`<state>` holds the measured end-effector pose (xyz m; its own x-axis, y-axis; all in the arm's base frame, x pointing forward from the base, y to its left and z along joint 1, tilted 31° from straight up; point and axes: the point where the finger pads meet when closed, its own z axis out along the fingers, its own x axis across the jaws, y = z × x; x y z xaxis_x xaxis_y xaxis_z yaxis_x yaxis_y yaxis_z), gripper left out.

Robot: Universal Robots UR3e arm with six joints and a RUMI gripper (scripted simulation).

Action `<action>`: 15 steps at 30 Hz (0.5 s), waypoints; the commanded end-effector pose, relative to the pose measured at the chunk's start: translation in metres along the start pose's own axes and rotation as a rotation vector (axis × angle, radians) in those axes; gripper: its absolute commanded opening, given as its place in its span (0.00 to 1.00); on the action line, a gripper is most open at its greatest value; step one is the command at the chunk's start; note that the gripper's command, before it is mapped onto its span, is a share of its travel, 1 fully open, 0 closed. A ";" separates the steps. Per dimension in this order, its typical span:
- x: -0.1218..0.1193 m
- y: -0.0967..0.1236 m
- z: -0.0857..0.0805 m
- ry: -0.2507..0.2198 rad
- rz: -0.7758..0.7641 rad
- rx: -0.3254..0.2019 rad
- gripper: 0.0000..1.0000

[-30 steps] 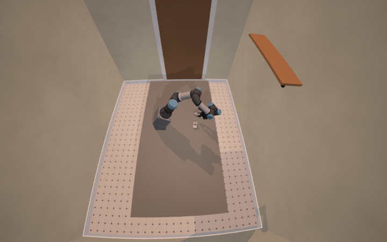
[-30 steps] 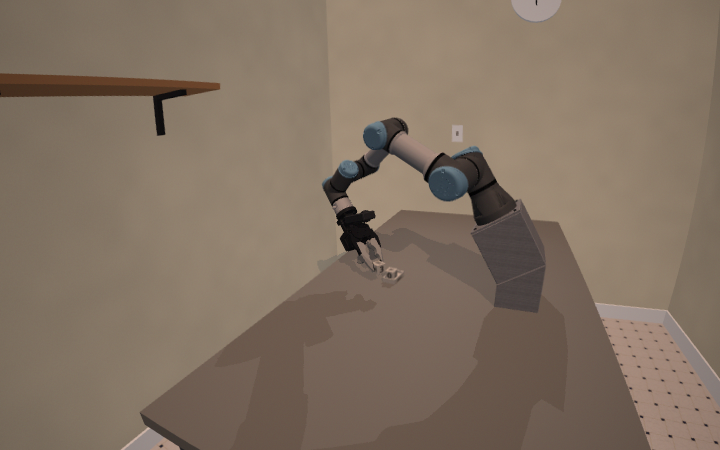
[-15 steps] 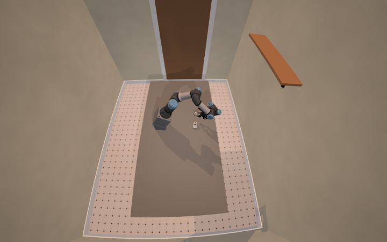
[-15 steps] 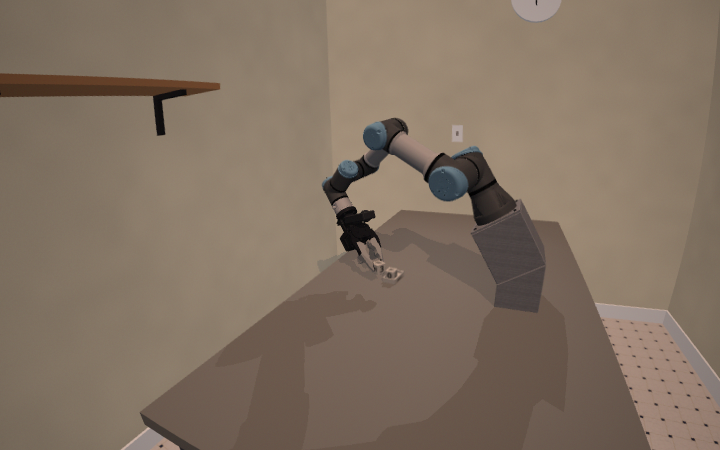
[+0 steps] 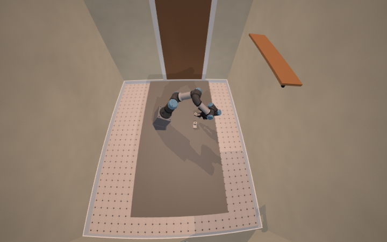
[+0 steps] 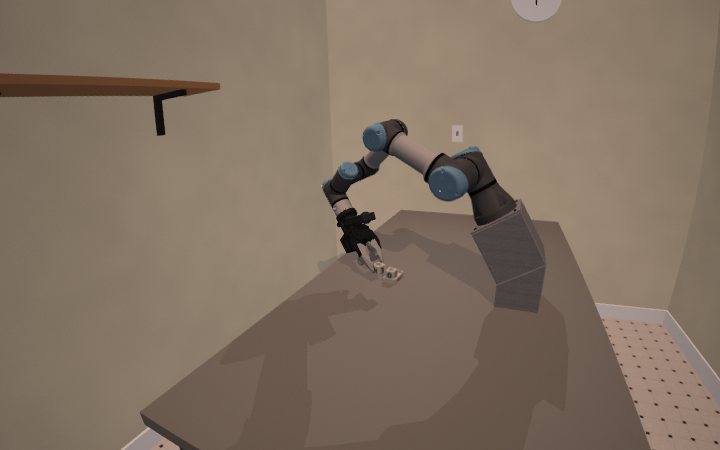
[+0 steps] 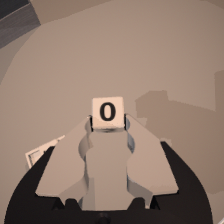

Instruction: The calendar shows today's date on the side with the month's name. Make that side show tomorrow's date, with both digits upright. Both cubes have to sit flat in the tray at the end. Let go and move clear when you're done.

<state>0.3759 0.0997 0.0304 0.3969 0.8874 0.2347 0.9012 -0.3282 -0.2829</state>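
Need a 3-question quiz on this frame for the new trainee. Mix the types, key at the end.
1. True or false: both cubes sit in the tray.
2. Which digit does the cube in the hand show the wrist camera?
A) 7
B) 0
C) 4
3. Fill in: the orange-brown shelf is mounted on a ____.

Key: 1 false; 2 B; 3 wall

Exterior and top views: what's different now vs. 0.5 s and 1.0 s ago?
Nothing has visibly changed. The arm stands in the same pose, with no clear move by the held cube or tray. No grasp or release shows. Tiny finger motion can't be ruled out.
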 end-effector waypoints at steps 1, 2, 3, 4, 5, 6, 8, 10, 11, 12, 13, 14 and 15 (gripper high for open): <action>0.001 0.007 0.004 0.001 -0.001 -0.006 0.11; 0.001 0.008 0.005 0.001 -0.001 -0.006 0.11; 0.001 0.009 0.006 0.001 -0.001 -0.006 0.11; 0.001 0.010 0.007 0.002 -0.001 -0.006 0.11; 0.001 0.011 0.009 0.002 -0.001 -0.006 0.11; 0.001 0.012 0.010 0.002 -0.001 -0.006 0.11; 0.001 0.015 0.012 0.002 -0.001 -0.006 0.11; 0.001 0.015 0.012 0.002 -0.001 -0.006 0.11; 0.001 0.016 0.014 0.001 -0.001 -0.006 0.11; 0.001 0.017 0.015 0.002 -0.001 -0.006 0.11; 0.001 0.018 0.016 0.002 -0.001 -0.006 0.11; 0.001 0.020 0.017 0.002 -0.001 -0.006 0.11; 0.001 0.021 0.019 0.002 -0.001 -0.006 0.11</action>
<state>0.3841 0.1001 0.0145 0.3970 0.8874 0.2345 0.9005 -0.3271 -0.2866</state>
